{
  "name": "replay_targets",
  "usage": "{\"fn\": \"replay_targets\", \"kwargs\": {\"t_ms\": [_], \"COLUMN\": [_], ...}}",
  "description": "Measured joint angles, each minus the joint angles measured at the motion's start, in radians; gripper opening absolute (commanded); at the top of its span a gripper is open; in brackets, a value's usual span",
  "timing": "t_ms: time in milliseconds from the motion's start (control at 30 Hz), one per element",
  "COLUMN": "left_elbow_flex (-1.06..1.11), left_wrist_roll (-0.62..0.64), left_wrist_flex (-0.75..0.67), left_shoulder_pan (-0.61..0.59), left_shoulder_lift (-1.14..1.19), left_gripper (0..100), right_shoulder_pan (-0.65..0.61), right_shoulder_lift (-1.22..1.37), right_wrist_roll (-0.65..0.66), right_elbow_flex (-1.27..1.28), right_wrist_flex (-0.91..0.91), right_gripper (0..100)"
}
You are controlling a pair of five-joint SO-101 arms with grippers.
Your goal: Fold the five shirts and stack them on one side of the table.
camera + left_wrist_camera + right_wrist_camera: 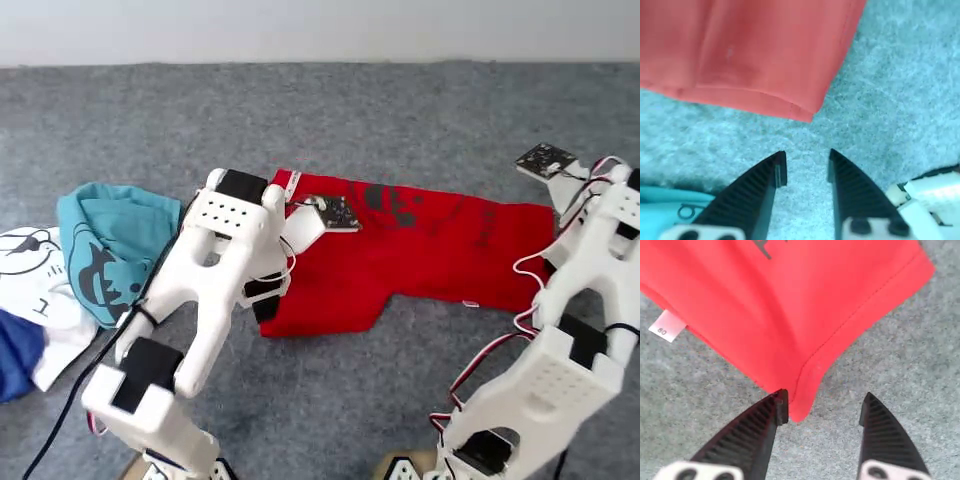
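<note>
Right gripper (825, 396) straddles the red shirt (790, 315) corner

A red cloth shirt (420, 250) lies spread on the grey carpeted desk (300, 120), the white plastic left arm (210, 290) over one end and the white right arm (570, 330) at the other, with a crumpled teal shirt (105, 245), a white printed shirt (35, 285) and a blue shirt (15, 355) heaped beside the left arm.

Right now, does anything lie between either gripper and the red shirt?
Nothing visible does. The left gripper hangs open over bare grey carpet, just short of the hem of the red shirt. The right gripper is open too, with a corner of the shirt between its fingers.
</note>
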Motion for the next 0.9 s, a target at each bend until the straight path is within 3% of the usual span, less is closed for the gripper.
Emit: {"fn": "replay_targets", "kwargs": {"t_ms": [133,233,400,700,900], "left_elbow_flex": [-0.058,-0.157,-0.253,-0.459,-0.631], "left_wrist_roll": [0.084,0.207,0.35,0.399,0.399], "left_wrist_flex": [0.0,-0.051,-0.164,-0.235,-0.235], "left_shoulder_pan": [-0.003,-0.035,-0.052,-0.052,-0.057], "left_shoulder_lift": [-0.051,-0.052,0.043,0.397,0.615], "left_gripper": [16,16,5,2,2], "right_shoulder_pan": [-0.003,-0.032,-0.133,-0.215,-0.215], "right_shoulder_lift": [0.0,0.0,0.006,0.161,0.298], "right_wrist_roll": [-0.028,-0.13,-0.264,-0.471,-0.491], "right_elbow_flex": [-0.081,-0.144,-0.16,-0.163,-0.163], "right_wrist_flex": [0.089,0.12,0.104,-0.121,-0.325], "right_gripper": [24.6,22.0,0.2,0.9,0.9]}}
